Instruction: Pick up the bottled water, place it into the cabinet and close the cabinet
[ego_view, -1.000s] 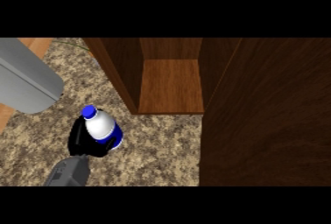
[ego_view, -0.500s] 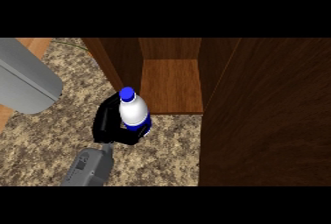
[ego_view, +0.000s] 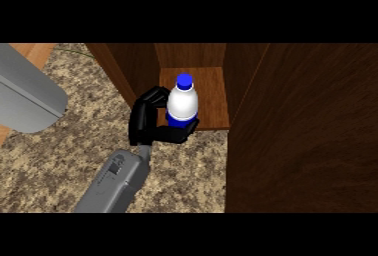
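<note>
The bottled water (ego_view: 183, 104), white with a blue cap and blue label, stands nearly upright over the front edge of the cabinet's shelf (ego_view: 212, 95). My left hand (ego_view: 150, 124) is shut on it from the left and below, fingers curled round its lower body and hiding its base. The grey forearm comes in from the lower left. The cabinet (ego_view: 122, 70) is dark wood and stands open. Its door (ego_view: 310, 130) fills the right of the view. My right hand does not show.
A speckled stone counter (ego_view: 52, 170) lies under the arm. A large grey rounded shape (ego_view: 28, 100) sits at the left edge. The shelf opening is narrow, between the left wall and the door.
My left hand has carried the bottle up and to the right, from over the counter to the cabinet's front edge. The forearm followed it.
</note>
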